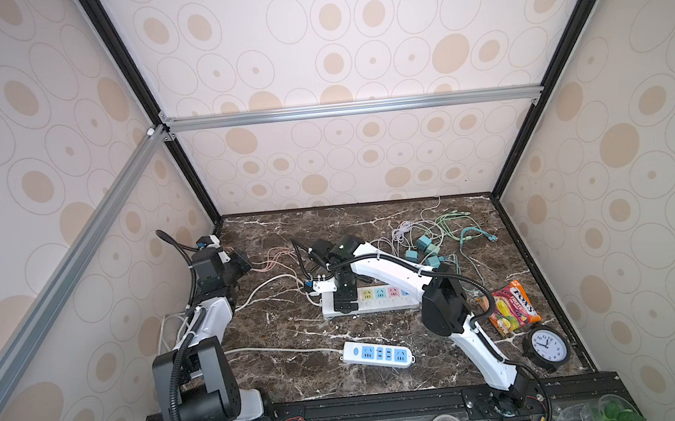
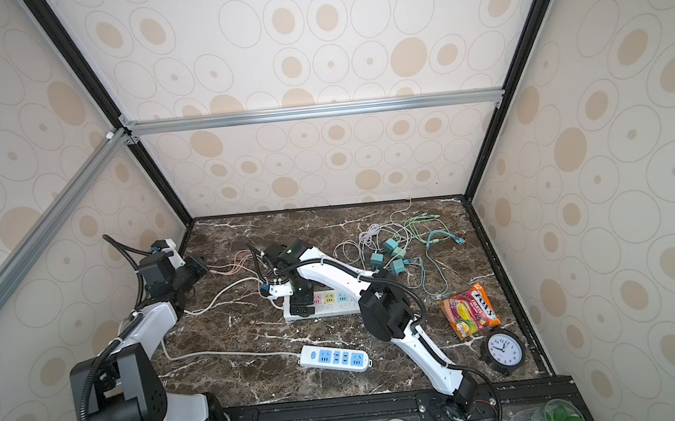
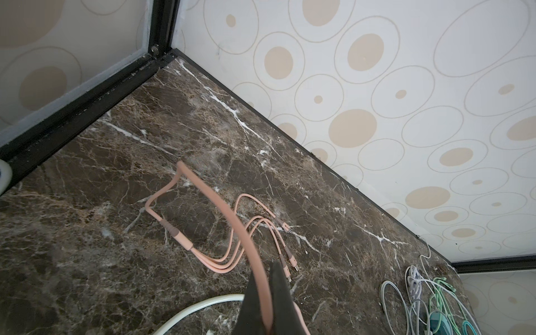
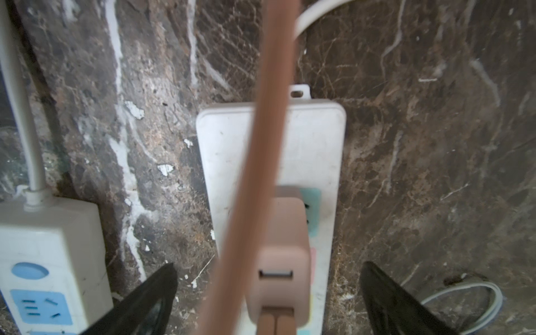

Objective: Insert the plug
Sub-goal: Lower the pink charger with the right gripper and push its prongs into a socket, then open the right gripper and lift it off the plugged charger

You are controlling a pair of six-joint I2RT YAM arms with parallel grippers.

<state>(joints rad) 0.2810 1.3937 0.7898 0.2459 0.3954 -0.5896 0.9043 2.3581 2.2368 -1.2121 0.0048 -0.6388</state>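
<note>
The marble table (image 1: pixel 284 383) carries the white power strip (image 4: pixel 307 150), which lies near its middle under my right arm. On the strip stands the pink plug (image 4: pixel 282 249), a small blocky adapter over the teal socket (image 4: pixel 311 194). It looks seated, though I cannot tell whether its prongs are fully home. My right gripper (image 4: pixel 268 272) straddles it with jaws spread wide, both fingers (image 4: pixel 150 295) clear of its sides, holding nothing. The pink cable (image 3: pixel 246 232) runs off toward my left gripper (image 3: pixel 265 275), which is pinched tight on it, apart from the strip. I judge the plug to be light, rigid and smooth-sided, so it could slip or tip under a careless squeeze. The place to grasp it is across its flat flanks, low on the body. I would not take it by the cable, which is soft and tugs it sideways.
</note>
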